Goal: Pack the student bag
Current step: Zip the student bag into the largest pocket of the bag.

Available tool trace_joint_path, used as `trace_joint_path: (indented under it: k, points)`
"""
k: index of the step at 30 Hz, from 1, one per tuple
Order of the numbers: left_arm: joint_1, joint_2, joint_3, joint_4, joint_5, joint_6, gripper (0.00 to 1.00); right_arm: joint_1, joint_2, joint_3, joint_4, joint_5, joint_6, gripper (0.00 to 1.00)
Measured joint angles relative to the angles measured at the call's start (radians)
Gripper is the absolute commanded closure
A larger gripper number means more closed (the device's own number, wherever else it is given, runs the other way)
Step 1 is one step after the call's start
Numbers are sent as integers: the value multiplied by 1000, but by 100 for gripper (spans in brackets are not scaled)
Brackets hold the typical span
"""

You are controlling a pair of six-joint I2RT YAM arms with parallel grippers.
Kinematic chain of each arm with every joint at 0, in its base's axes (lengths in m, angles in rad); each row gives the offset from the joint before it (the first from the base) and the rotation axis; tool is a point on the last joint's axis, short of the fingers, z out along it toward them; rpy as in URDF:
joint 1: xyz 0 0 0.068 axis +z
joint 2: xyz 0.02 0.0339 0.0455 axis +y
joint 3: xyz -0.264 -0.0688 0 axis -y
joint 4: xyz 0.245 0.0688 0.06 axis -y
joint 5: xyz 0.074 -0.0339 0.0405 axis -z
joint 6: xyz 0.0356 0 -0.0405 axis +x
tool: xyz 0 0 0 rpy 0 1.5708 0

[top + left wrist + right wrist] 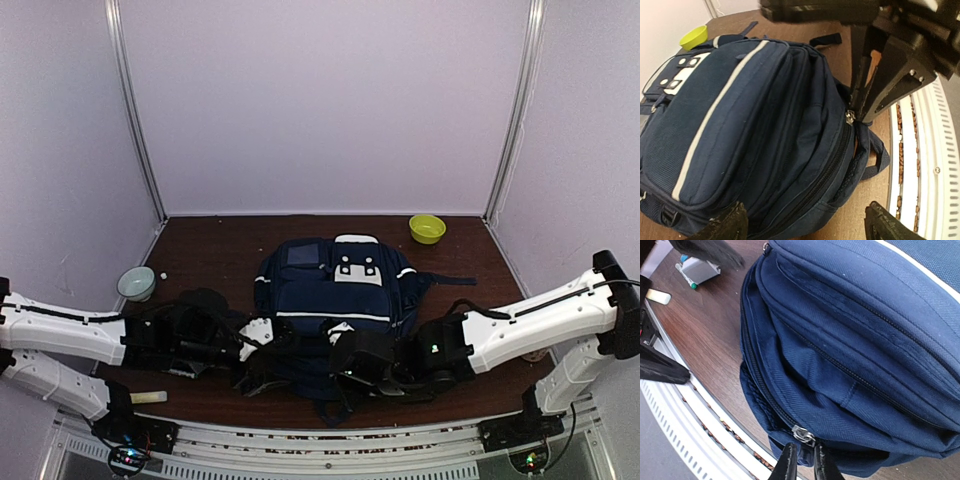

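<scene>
Student bag (335, 290): navy backpack with white stripe trim, lying flat on its back mid-bench, base end towards the far wall, top end towards the arms
Bench (220, 240): dark wood-grain surface carrying the bag and the loose items
Bag contents: hidden; the main compartment's zip looks run shut along the near side, so nothing inside can be listed
Zip pull (802, 434): metal, at the bag's near corner, right at the tips of the right fingers
Right fingers (788, 465): drawn nearly together with a thin gap, set at the pull, probably to work the zip; cannot tell whether they pinch it
Left fingers (727, 225): spread wide, holding nothing, hanging over the bag's top edge, likely placed to steady the fabric
Yellow bowl (427, 228): far right of the bag, well apart, nothing seen inside
Pale bowl (136, 283): left of the bag, nothing seen inside
Cream stick (148, 397): loose at the near left edge, outside the bag
Stage, by judgement: closing the zip, packing near its end
</scene>
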Motion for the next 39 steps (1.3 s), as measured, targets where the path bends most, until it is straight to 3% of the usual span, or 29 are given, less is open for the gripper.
trace_joint_path:
  k: [6, 15, 27, 30, 38, 39]
  points:
    - [-4, 90, 21, 39, 43, 56, 26, -4, 0, -20, 31, -10, 5, 88]
    - [-16, 150, 68, 60, 83, 119, 28, -9, 9, -34, 47, -26, 22, 77]
    - [-29, 212, 80, 59, 83, 153, 42, -11, 29, -32, 55, -20, 26, 94]
    - [-33, 232, 105, 56, 79, 176, 54, -11, 29, -29, 52, -17, 22, 98]
    - [-34, 289, 129, 85, 15, 238, 99, -11, 11, -29, 45, -13, 14, 100]
    - [-37, 289, 127, 90, 5, 245, 100, -11, 7, -28, 45, -13, 14, 100]
